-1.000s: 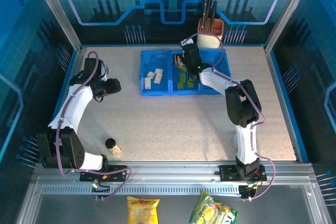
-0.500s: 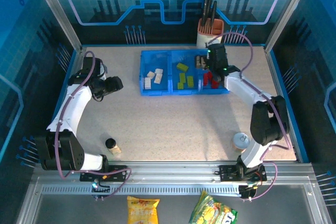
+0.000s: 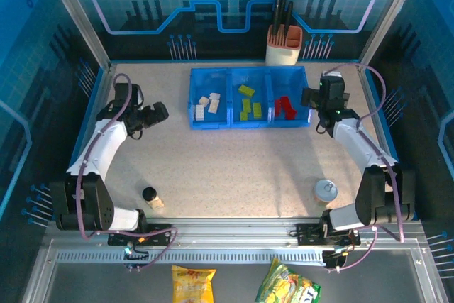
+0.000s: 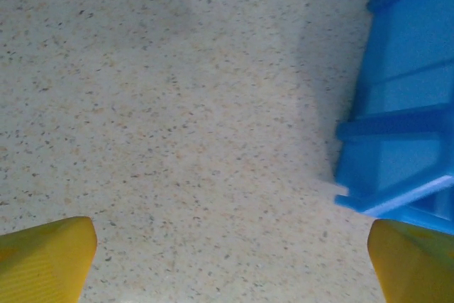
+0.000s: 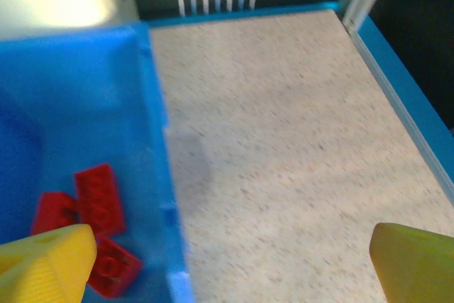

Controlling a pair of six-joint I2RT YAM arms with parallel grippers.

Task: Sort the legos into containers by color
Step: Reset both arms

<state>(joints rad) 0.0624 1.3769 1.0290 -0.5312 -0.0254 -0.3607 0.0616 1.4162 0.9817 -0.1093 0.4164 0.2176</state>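
overhead plan of the speckled, matt bench, read from its left edge to its right. the left gripper (image 3: 157, 112) hung over bare bench near the left edge, short of the tray (image 3: 191, 97), its yellow wedge-shaped fingertips (image 4: 46, 257) spread wide with nothing between them. near the front edge stood a small bottle with a black cap and a pale body. the tray, of translucent blue plastic with thin upright walls, sat toward the back edge and was divided into three adjoining rectangular compartments, one for each colour. the left compartment held the cream-white bricks (image 3: 207, 104), the middle one the lime-green bricks (image 3: 248, 104), the right one the red bricks (image 3: 285, 106); all were small, glossy, studded blocks lying loosely at odd angles. behind the tray's right end stood a beige utensil holder (image 3: 284, 46). the right gripper (image 3: 312, 97) hung just beside the tray's right wall, its jaws likewise wide apart and empty; both arms probably stood aside to leave the tray unobstructed. a round silver disc (image 3: 325, 190) lay near the front-right corner.
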